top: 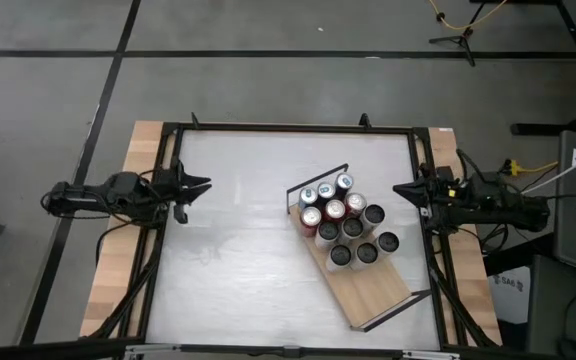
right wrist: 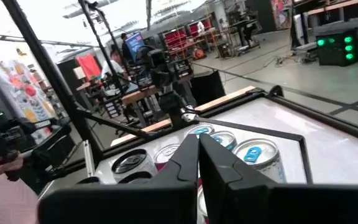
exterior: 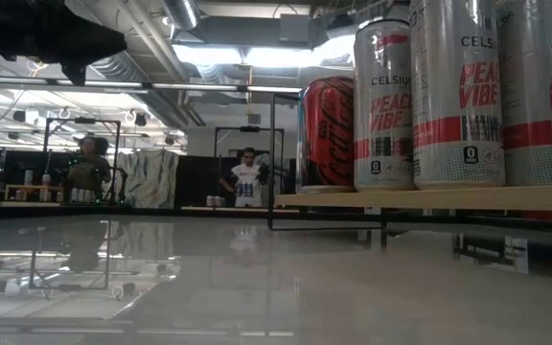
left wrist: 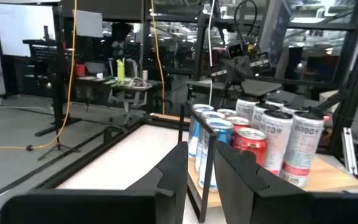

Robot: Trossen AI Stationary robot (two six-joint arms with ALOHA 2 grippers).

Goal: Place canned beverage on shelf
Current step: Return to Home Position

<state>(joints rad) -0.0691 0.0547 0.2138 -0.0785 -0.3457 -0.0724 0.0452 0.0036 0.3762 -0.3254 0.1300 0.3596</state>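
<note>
Several cans (top: 343, 222) stand upright, packed together on the far end of the light-wood shelf (top: 373, 290). The shelf lies slantwise on the white tabletop, right of centre, with black wire rails (top: 318, 178) at its short ends. In the low view the cans (exterior: 448, 96) rest on the board (exterior: 429, 198). My left gripper (top: 200, 185) hovers level at the table's left edge, pointing at the cans (left wrist: 260, 137). A narrow gap shows between its fingers (left wrist: 201, 171), with nothing in it. My right gripper (top: 400, 190) hovers at the right edge, shut and empty (right wrist: 197, 146), pointing toward the cans (right wrist: 253, 152).
A black metal frame (top: 288, 128) borders the tabletop, with wooden strips (top: 143, 150) along both sides. Bare white tabletop (top: 238, 250) lies between the left gripper and the shelf. People (exterior: 247, 177) stand in the room beyond the table.
</note>
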